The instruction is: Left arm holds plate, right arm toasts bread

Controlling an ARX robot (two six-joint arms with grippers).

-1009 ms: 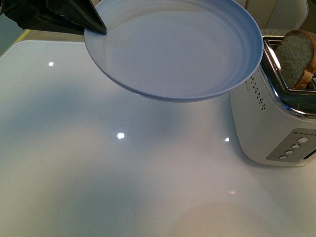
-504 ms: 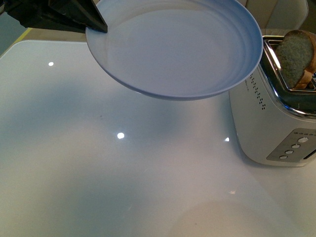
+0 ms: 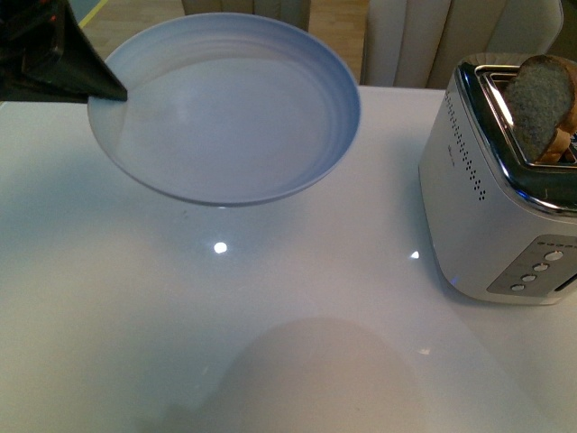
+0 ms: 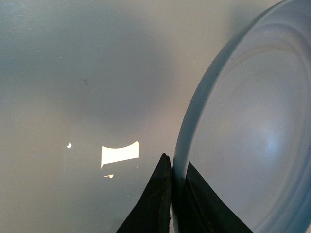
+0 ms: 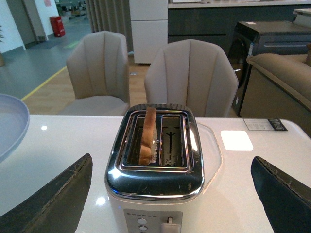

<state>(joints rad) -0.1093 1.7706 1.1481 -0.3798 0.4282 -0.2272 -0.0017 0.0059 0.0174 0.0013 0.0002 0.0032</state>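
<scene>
White glossy table (image 3: 270, 361) is nearest. Above it the left gripper (image 3: 115, 92) is clamped on the left rim of the plate (image 3: 225, 117), one finger (image 4: 150, 204) outside the rim and one inside. The plate is lifted off the table. To the right, a white toaster (image 3: 487, 207) stands on the table, well apart from the plate. The bread (image 3: 539, 104) sits upright in one of its two slots, top sticking out. The right gripper (image 5: 171, 160) is spread wide, holds nothing and faces the toaster. Beige chairs (image 5: 192, 73) are behind the table.
</scene>
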